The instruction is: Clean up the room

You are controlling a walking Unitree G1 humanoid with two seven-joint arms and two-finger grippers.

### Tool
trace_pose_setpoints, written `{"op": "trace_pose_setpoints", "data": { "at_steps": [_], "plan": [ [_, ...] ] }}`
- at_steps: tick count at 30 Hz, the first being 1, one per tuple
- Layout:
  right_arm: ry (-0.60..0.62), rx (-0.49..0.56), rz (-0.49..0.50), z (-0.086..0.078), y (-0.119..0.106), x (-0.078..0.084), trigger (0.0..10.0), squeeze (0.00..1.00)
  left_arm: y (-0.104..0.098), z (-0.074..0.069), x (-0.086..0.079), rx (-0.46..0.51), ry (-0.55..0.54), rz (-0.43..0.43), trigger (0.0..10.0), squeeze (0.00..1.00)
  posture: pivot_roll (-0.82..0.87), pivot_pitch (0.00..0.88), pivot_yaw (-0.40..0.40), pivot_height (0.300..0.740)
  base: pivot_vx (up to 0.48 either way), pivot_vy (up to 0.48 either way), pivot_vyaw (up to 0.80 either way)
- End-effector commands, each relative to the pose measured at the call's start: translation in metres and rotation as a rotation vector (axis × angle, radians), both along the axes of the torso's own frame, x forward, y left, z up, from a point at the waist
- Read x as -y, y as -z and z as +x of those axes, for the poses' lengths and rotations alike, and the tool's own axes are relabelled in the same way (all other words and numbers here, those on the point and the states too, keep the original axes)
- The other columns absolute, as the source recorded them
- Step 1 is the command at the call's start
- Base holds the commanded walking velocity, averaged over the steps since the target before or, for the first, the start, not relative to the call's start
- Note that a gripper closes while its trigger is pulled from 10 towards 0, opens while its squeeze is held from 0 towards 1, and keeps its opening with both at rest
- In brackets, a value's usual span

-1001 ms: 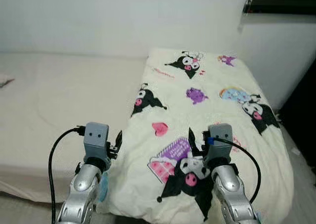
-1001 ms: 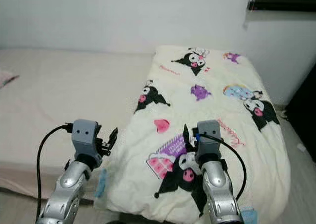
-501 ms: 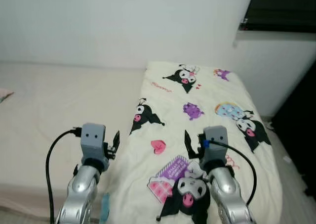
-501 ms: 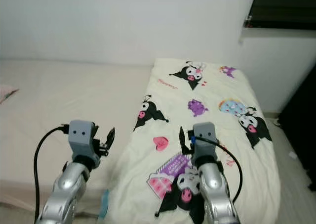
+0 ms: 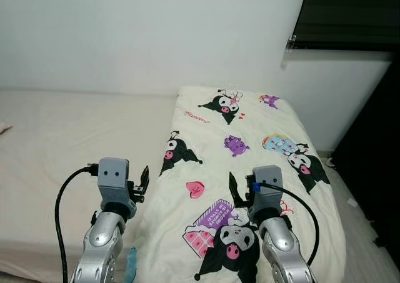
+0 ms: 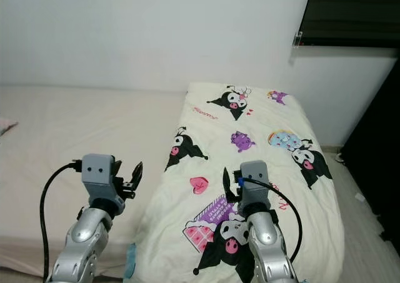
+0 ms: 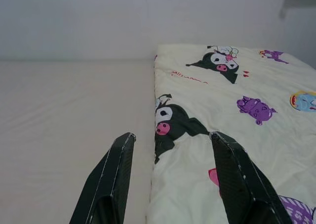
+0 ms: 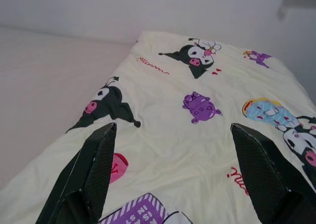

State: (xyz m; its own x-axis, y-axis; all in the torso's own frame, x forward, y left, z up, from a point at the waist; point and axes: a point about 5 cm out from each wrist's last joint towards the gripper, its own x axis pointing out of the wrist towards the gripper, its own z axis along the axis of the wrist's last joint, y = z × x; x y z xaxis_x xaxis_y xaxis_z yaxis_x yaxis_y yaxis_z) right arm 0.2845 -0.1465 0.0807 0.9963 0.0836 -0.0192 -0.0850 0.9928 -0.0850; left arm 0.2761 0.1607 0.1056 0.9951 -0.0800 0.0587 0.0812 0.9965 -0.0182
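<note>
A cream blanket (image 5: 244, 145) printed with black-and-pink cartoon figures lies spread over the right half of a bed. The left half is bare beige mattress (image 5: 75, 133). My left gripper (image 7: 170, 135) is held open above the bed's near edge, over the blanket's left border, with nothing between its fingers. My right gripper (image 8: 173, 127) is also open and empty, hovering over the blanket's near part, and its fingers (image 8: 98, 155) are spread wide. Both silver arms rise from the bottom of the eye views.
A white wall runs behind the bed. A dark window blind (image 5: 350, 14) hangs at the upper right above a dark gap (image 5: 378, 170) beside the bed. A small light-blue thing (image 5: 132, 264) hangs at the bed's near edge. Something pink (image 6: 5, 125) pokes in at the far left.
The whole picture has shifted down and the bed looks farther off, so the camera has moved. Both arms have risen, grippers still open.
</note>
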Motion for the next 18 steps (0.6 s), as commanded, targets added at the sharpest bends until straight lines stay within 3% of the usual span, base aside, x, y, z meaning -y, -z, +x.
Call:
{"op": "trace_pose_setpoints", "data": {
  "at_steps": [1,15,18],
  "plan": [
    [0.026,-0.028,0.032,0.0015,0.003,0.003,10.0,0.0,0.007,-0.0036,-0.0042,-0.037,-0.007,-0.005,10.0,0.0,0.06,0.006,-0.055,0.74,0.0,0.0,0.0],
    [0.026,-0.033,0.025,0.0037,0.0051,0.0021,10.0,0.0,0.0088,-0.0104,-0.0025,-0.041,0.008,-0.001,10.0,0.0,0.07,0.0,-0.063,0.74,0.0,0.0,0.0],
    [0.011,-0.031,0.008,0.0038,0.0054,0.0001,10.0,0.0,0.009,-0.0111,-0.0015,-0.044,0.012,-0.003,10.0,0.0,0.07,0.0,-0.063,0.74,0.0,0.0,0.8]
  ]
}}
